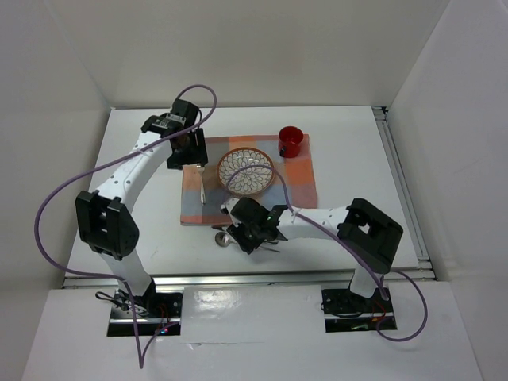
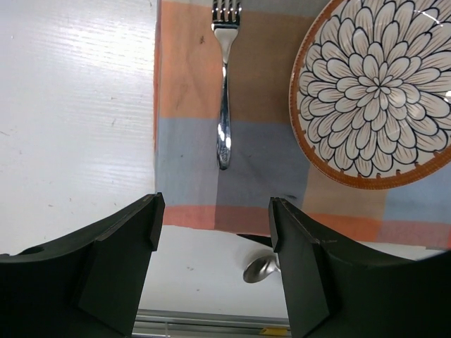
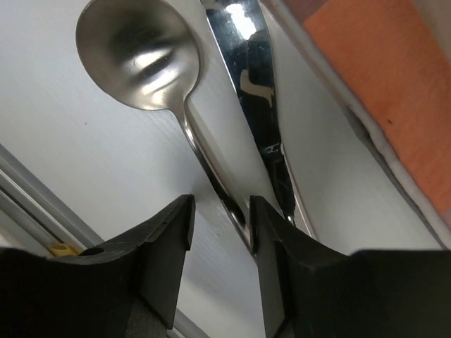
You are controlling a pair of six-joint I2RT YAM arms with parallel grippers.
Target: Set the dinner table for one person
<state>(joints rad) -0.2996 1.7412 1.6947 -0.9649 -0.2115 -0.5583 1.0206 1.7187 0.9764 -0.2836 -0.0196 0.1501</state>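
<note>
The white dinner table (image 1: pixel 135 230) carries a checkered placemat (image 1: pixel 298 178) with a flower-patterned bowl (image 1: pixel 246 171), a red cup (image 1: pixel 290 140) and a fork (image 1: pixel 203 184) on it. My left gripper (image 1: pixel 190 151) hangs open and empty above the fork (image 2: pixel 224 105), its jaws (image 2: pixel 215 225) wide apart. My right gripper (image 1: pixel 246 234) is low over a spoon (image 3: pixel 141 56) and a knife (image 3: pixel 257 91) lying on the table just in front of the mat. Its jaws (image 3: pixel 222 218) stand narrowly apart around the spoon's handle, which lies against the right finger.
A metal rail (image 1: pixel 238 279) runs along the table's near edge, close to the spoon bowl (image 2: pixel 259 268). White walls enclose the table at the back and on both sides. The placemat's front edge (image 3: pixel 380 84) lies right beside the knife.
</note>
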